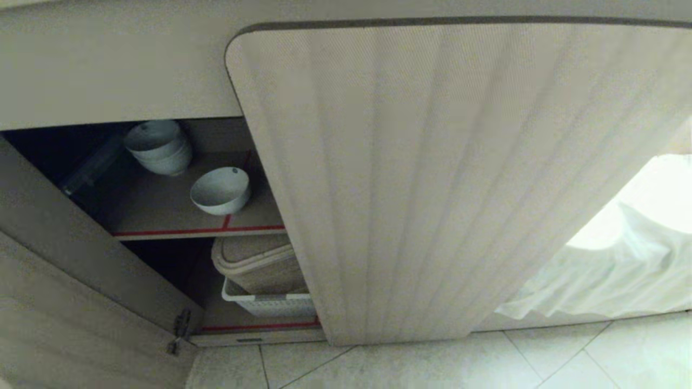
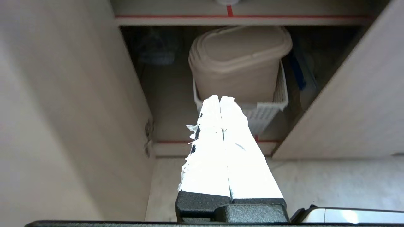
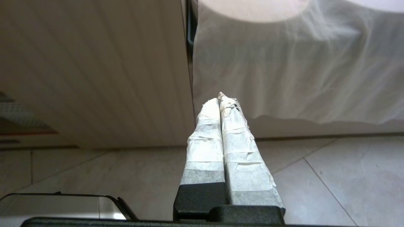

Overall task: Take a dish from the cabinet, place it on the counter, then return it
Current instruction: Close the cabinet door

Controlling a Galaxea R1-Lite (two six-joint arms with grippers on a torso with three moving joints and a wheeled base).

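Note:
The dish (image 1: 220,190), a small white bowl, rests tilted on the upper brown shelf (image 1: 162,208) of the open cabinet (image 1: 411,178), near the shelf's red front strip. Neither arm appears in the head view. My left gripper (image 2: 220,98) is shut and empty, low in front of the cabinet's lower compartment. The right gripper (image 3: 220,98) is shut too, holding nothing, and points at the white cloth just right of the ribbed door (image 3: 94,69) just above the floor. The counter shows only as its pale front edge (image 1: 108,65) above the cabinet.
A stack of white bowls (image 1: 158,147) sits farther back on the same shelf. Below, a beige lidded bin (image 1: 259,262) stands in a white perforated basket (image 1: 270,303). The left door (image 1: 65,292) hangs open. A white cloth (image 1: 611,270) drapes at the right. Tiled floor (image 1: 486,362) lies below.

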